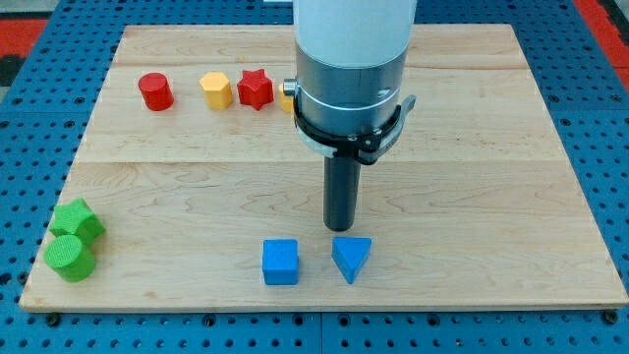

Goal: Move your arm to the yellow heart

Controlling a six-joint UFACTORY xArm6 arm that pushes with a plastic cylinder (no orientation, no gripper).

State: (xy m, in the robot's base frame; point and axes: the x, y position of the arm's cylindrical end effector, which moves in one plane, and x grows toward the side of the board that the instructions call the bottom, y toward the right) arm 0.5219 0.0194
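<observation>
The yellow heart [286, 96] is sitting near the view's top of the bench [472, 177], and only a sliver of it is showing at the left edge of the arm's grey body [352, 79], so its shape cannot be confirmed. Just to its left, the red star [255, 88] is standing close beside it, with the yellow hexagon [216, 89] next along and the red cylinder [155, 91] farther toward the view's left.

My tip [340, 228] is resting well below that row, toward the view's bottom, just above the blue triangle [351, 258] and up and to the right of the blue cube [280, 262]. The end effector is a plain rod, so it is neither spreading nor pinching anything.

Two green blocks [73, 239] are sitting touching at the view's lower left corner.
</observation>
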